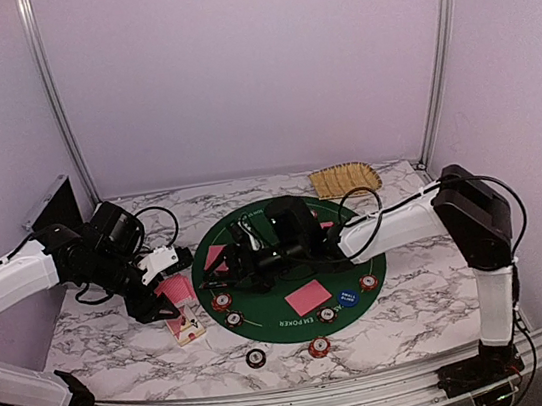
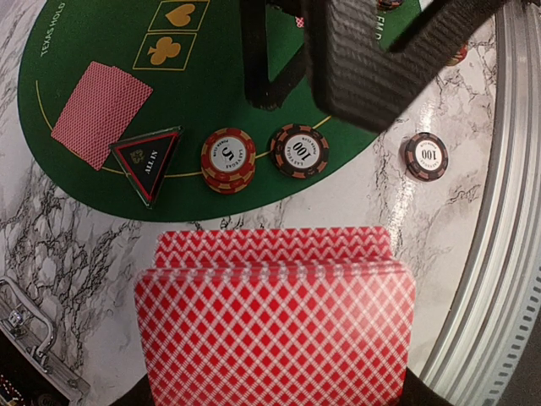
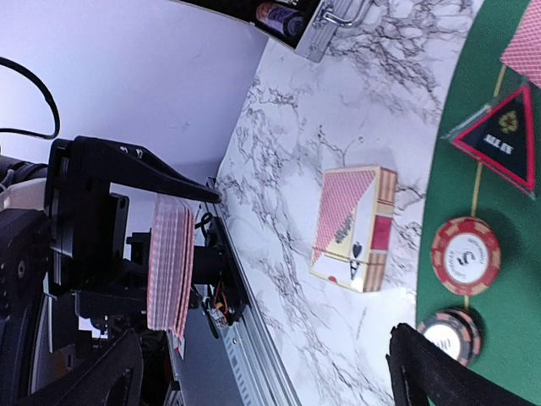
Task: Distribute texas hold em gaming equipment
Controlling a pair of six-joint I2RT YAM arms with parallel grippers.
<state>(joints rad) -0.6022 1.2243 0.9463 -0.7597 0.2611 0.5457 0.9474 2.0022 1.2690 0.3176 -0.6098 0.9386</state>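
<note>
My left gripper [image 1: 167, 288] is shut on a deck of red-backed cards [image 2: 275, 326], held above the marble left of the green mat [image 1: 359, 251]. The deck also shows edge-on in the right wrist view [image 3: 169, 266]. My right gripper [image 1: 234, 266] is open and empty, low over the mat's left part, its fingers [image 3: 444, 372] wide apart. A black triangle button [image 2: 150, 161], a red chip stack [image 2: 227, 158] and a dark chip [image 2: 299, 150] lie at the mat's edge. Two cards [image 2: 100, 112] lie on the mat. A blue button [image 1: 346, 296] lies near the front.
A card box [image 1: 186, 328] lies on the marble by the deck. Loose chips [image 1: 256, 357] [image 1: 318, 346] lie off the mat at the front. More red cards [image 1: 309, 296] lie on the mat. A tan woven tray [image 1: 345, 179] stands at the back. A metal case [image 1: 50, 209] stands at far left.
</note>
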